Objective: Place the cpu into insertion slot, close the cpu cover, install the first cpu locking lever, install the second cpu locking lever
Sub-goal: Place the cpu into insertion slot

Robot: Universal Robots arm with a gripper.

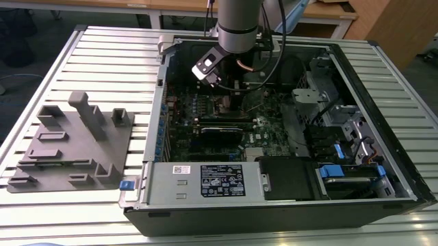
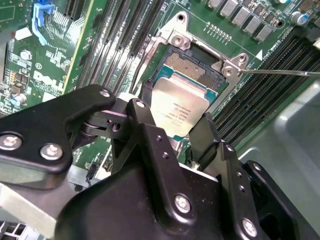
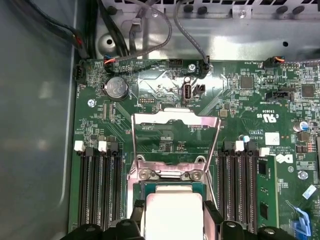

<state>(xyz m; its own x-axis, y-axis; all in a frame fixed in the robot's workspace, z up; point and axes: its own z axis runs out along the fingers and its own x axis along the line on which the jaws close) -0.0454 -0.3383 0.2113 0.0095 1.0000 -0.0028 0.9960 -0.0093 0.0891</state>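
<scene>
Inside the open black computer case (image 1: 383, 102), above the green motherboard (image 3: 250, 110), the cpu (image 2: 181, 107) is clamped between the black jaws, gripped on two opposite edges. Its flat, silvery-grey metal top faces away from the board, and being square it has no long axis. It hangs over the insertion slot (image 2: 192, 62), whose pin field shows past one edge; whether they touch cannot be told. The cpu cover (image 3: 175, 114), a thin silvery frame, is swung open at its hinge. The case lies on a ribbed metal counter (image 1: 102, 51) beside a grey moulded fixture (image 1: 75, 143). Wooden desks (image 1: 102, 5) stand behind.
</scene>
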